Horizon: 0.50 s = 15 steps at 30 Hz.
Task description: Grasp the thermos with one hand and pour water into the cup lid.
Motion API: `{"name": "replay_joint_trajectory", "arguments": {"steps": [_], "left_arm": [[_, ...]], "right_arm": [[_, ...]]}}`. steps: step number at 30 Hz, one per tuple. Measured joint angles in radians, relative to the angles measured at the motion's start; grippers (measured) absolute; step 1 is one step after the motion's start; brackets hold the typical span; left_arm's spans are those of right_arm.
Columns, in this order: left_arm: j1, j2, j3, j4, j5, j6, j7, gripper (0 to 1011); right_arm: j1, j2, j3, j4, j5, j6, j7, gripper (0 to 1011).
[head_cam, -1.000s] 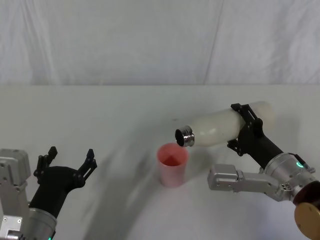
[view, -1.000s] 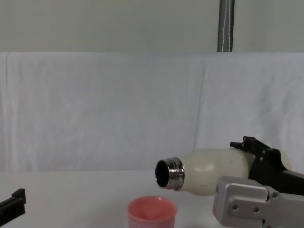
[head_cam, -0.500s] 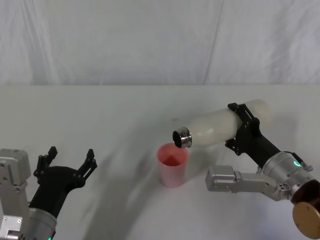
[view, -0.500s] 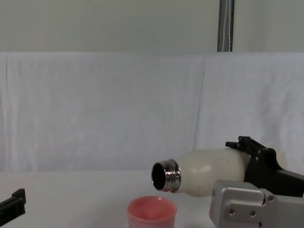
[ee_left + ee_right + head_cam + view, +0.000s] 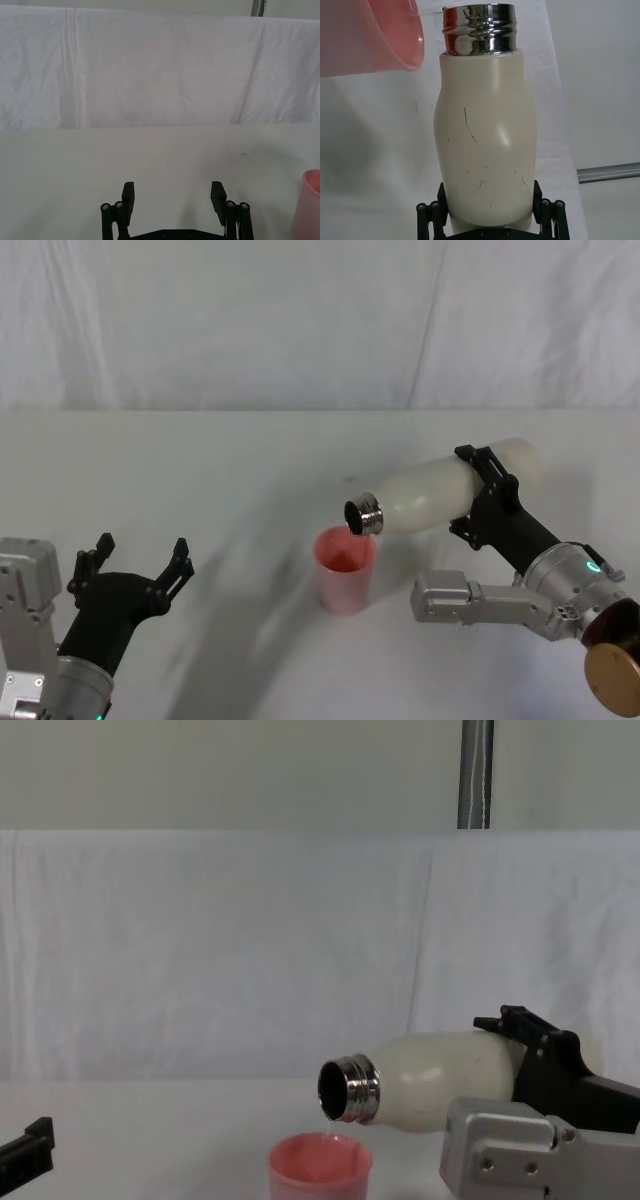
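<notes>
Head view: one thermos [image 5: 437, 496], one cup lid [image 5: 345, 569], two grippers. Right gripper [image 5: 487, 497] clamped around the thermos near its base, holding it off the desk [image 5: 220, 470] and tipped nearly level, steel neck pointing toward the robot's left and slightly down. Open mouth of the thermos just above the right rim of the pink cup lid, not touching it. Cup lid upright on the white desk, roughly central.

Chest view: thermos [image 5: 440, 1080] seen from the side, neck lowest, with one thin stream of water [image 5: 329, 1126] falling from the lip into the cup lid [image 5: 319, 1168] below. Right gripper [image 5: 545, 1060] black, wrapped over the far end of the bottle.

Right wrist view: cream body of the thermos [image 5: 486, 145] wedged between the two black fingers [image 5: 430, 215] — scuffed with fine dark scratches.

Left gripper [image 5: 134, 562] low at the left, apart from the cup lid, fingers spread wide and holding nothing — left wrist view the same, both fingers [image 5: 128, 197] well apart above bare desk.
</notes>
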Motion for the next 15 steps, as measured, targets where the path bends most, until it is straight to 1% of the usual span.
{"name": "replay_joint_trajectory", "arguments": {"steps": [15], "left_arm": [[0.000,0.000,0.000,0.000,0.000,0.000,0.000,1001]], "right_arm": [[0.002,-0.001,-0.001,0.003,0.004,0.001,-0.001,963]]}}
